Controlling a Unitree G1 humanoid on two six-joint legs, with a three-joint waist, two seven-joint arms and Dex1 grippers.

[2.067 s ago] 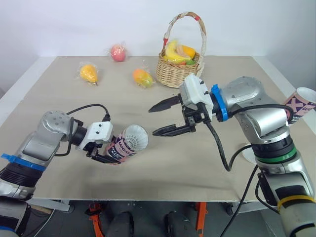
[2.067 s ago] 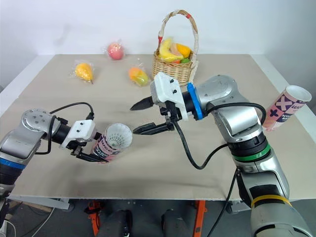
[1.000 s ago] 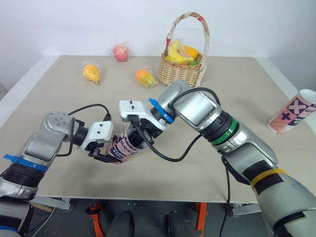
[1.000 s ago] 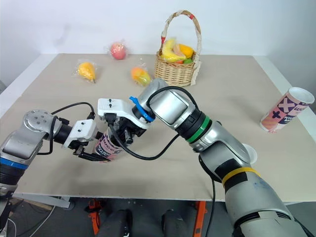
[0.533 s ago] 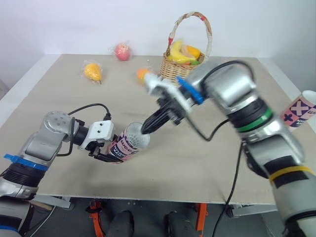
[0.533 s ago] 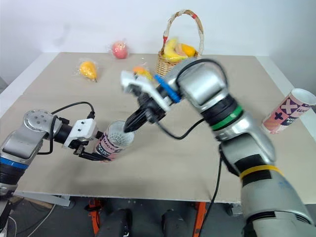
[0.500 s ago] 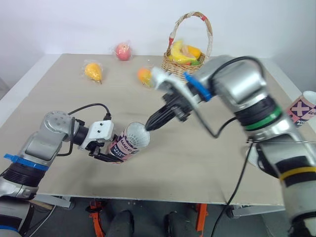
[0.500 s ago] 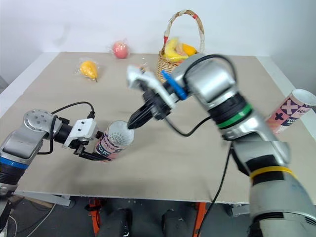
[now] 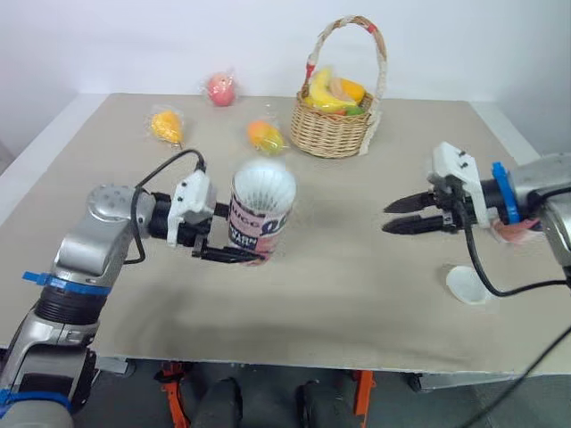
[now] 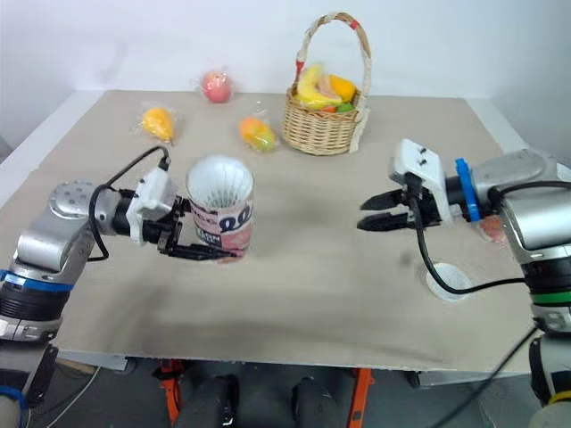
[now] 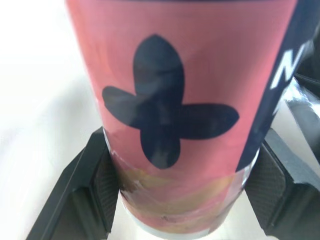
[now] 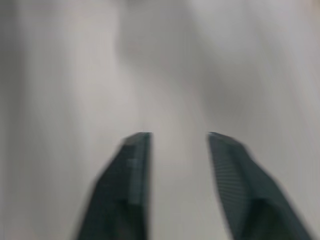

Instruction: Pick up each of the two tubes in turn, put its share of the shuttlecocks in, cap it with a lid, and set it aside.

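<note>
Pink with black print, the tube [image 9: 260, 218] is held upright in my left gripper [image 9: 234, 242], over the left part of the table [image 9: 339, 303]. My two black fingers [image 11: 92, 180] are clamped on its lower half, one on each side. White feathers of a shuttlecock [image 9: 263, 181] show at its open mouth.

I judge the tube light and thin-walled. It is stiff enough along its length but easy to dent, and its smooth wrap could slip. A low, moderate squeeze across the round suits it, well clear of the rim where the cap must go. The feathers look brittle, so a cap pressed down crooked could crush them.

Further back, a wicker basket [image 9: 335, 134] of fruit sits well apart from all this.

To the right, my right gripper [image 9: 393, 219] hangs above the table, fingers apart and nothing between them. Beyond it, near the front edge, lies a flat white lid [image 9: 467, 285]. It looks thin and slick, so I would take it by the rim, not the face.
</note>
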